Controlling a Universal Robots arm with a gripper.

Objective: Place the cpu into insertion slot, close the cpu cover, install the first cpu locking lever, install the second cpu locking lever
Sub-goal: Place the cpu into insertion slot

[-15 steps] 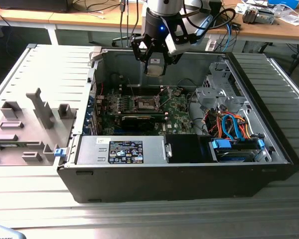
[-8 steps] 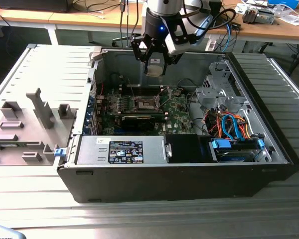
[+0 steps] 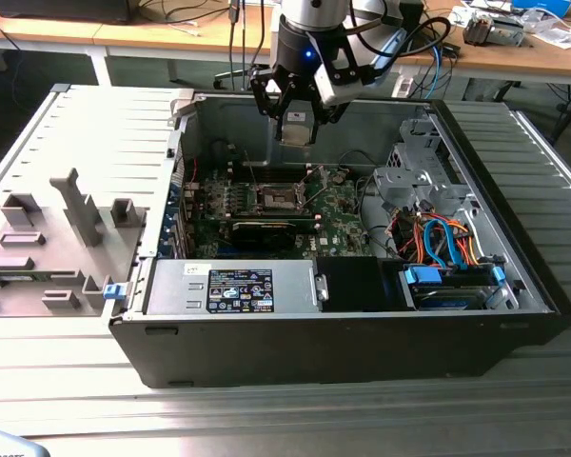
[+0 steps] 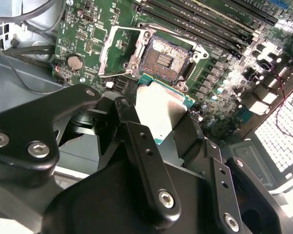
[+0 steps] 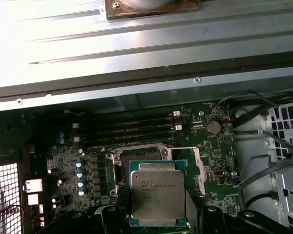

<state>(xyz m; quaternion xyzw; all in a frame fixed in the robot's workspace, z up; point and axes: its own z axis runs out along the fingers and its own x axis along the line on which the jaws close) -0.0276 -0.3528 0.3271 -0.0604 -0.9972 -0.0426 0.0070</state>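
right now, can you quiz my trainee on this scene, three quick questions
1. True or false: the chip already sits in the socket.
2. What is the gripper holding?
3. The socket is: A) open and empty, B) filled, C) closed over.

Key: 1 false, the chip hangs above the board. 2 the chip. 3 A.

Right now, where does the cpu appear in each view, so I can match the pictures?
Exterior view: the cpu is held in the pincer, higher in the picture than the insertion slot.
Second wrist view: the cpu is clamped in the pincer, beside the slot.
First wrist view: the cpu, its metal face showing, overlaps the slot.
Shared landmark: the insertion slot.
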